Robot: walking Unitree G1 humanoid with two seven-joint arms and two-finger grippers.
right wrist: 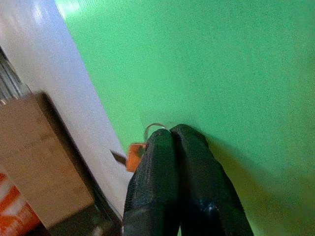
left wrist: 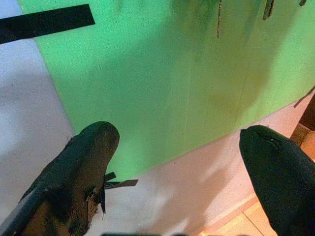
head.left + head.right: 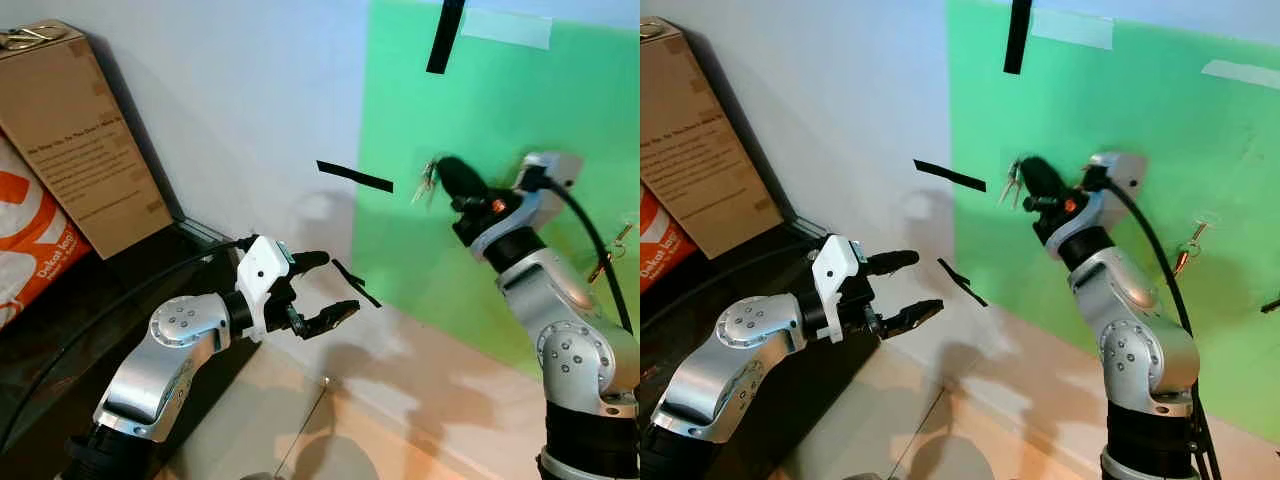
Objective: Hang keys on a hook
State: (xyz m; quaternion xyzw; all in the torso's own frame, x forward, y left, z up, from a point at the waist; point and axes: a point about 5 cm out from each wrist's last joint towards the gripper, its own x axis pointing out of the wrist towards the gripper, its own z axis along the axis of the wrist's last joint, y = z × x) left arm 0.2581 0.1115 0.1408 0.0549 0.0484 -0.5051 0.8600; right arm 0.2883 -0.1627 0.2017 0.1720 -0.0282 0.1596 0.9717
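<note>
My right gripper (image 3: 446, 176) is raised against the green board (image 3: 500, 270) and shut on a small bunch of keys (image 3: 428, 181) that sticks out past its tips. In the right wrist view the two fingers (image 1: 172, 162) press together, with a silver key ring (image 1: 153, 128) and an orange tag (image 1: 134, 149) showing just beyond them, close to the board. Another set of keys (image 3: 1190, 246) hangs on the board further right. My left gripper (image 3: 328, 285) is held out lower down towards the wall, open, with nothing between its fingers (image 2: 83, 167).
A cardboard box (image 3: 80, 140) and an orange and white bag (image 3: 25, 240) stand on a dark cabinet (image 3: 120, 290) at the left. Black tape strips (image 3: 355, 177) mark the wall and board. Pale floor tiles (image 3: 300, 430) lie below.
</note>
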